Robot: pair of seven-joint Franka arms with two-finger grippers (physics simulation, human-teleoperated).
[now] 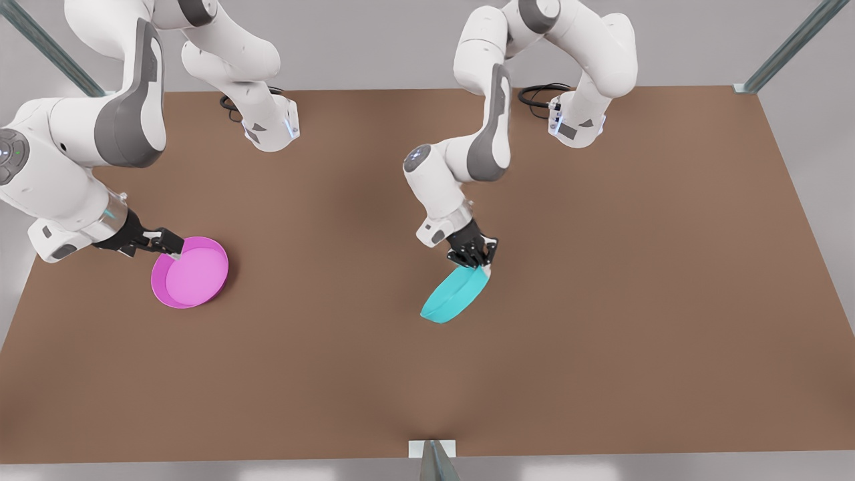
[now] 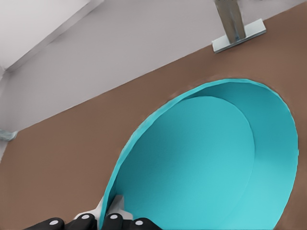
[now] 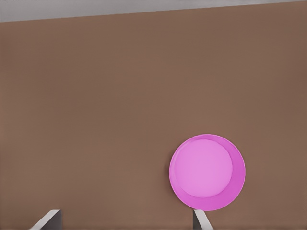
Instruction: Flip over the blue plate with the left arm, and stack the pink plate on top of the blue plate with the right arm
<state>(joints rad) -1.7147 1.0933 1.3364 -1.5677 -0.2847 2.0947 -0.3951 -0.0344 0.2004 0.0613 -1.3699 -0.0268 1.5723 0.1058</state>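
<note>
Closest to the left wrist camera, the blue plate [image 2: 201,163] is raised off the flat and steeply tilted, its hollow side facing that camera. In the front view the blue plate [image 1: 456,294] stands near the middle of the brown table [image 1: 601,300], its lower edge down by the table top. The left gripper [image 1: 482,266] is clamped on the plate's upper rim; the left wrist view shows the left gripper [image 2: 111,206] with its pale fingertips [image 2: 121,203] pinching the rim from both sides.

The pink plate [image 1: 194,274] lies flat on the table, hollow side up, well apart from the blue plate, towards the front view's left. The right gripper [image 1: 172,248] sits low at its rim. In the right wrist view the right gripper [image 3: 124,218] has its fingers spread wide, one fingertip [image 3: 200,218] just beside the pink plate [image 3: 206,172]; contact cannot be confirmed.

A metal post foot [image 2: 238,37] stands at the table edge beyond the blue plate
</note>
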